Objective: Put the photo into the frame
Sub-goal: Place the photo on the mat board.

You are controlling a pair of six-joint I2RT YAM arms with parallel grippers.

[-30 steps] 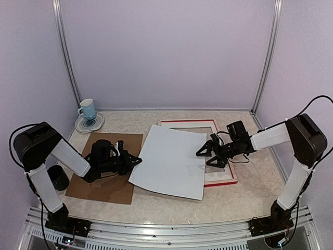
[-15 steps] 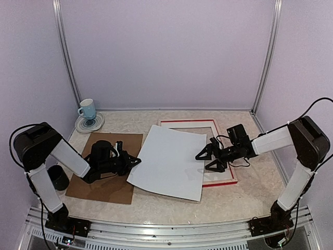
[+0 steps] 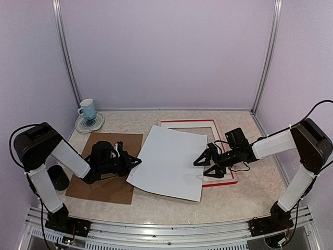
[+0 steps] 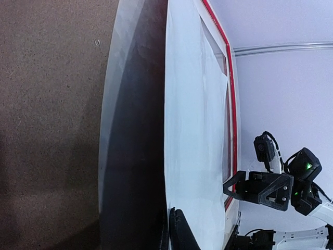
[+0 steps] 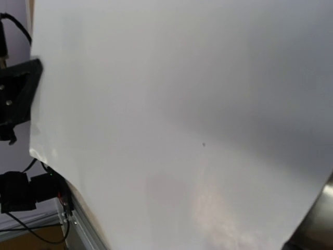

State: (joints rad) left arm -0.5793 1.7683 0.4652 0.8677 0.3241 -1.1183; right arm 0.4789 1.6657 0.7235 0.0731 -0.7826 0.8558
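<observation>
Tabletop scene, top view: photo [image 3: 166, 161] lies white back up in the middle of the table [image 3: 244, 200]. Its right part overlaps the frame [image 3: 190, 122] and its left edge reaches over the brown backing board [image 3: 104, 187]. Printed side is not visible.

Frame lies flat at centre-right, red bars showing along the far and right sides, and its left part is hidden under the photo.

Left gripper [image 3: 136, 161] is low over the backing board, jaws closed thin on the photo's left edge. Left wrist view shows one finger [image 4: 179, 234] at the sheet's edge. The photo [image 4: 192, 130] is raised off the board [image 4: 52, 104] there, with shadow under it. The red frame bar [image 4: 233, 130] runs along the far side.

Right gripper [image 3: 200, 169] is at the photo's right edge, over the frame, jaws spread wide with nothing pinched. Cannot tell if a finger touches the sheet. It also shows in the left wrist view [image 4: 229, 190], just past the photo edge. Right wrist view is almost filled by the white back of the photo [image 5: 182, 104].

Blue cup [image 3: 87, 109] sits on a saucer [image 3: 89, 124] at far left, well apart from the photo.
</observation>
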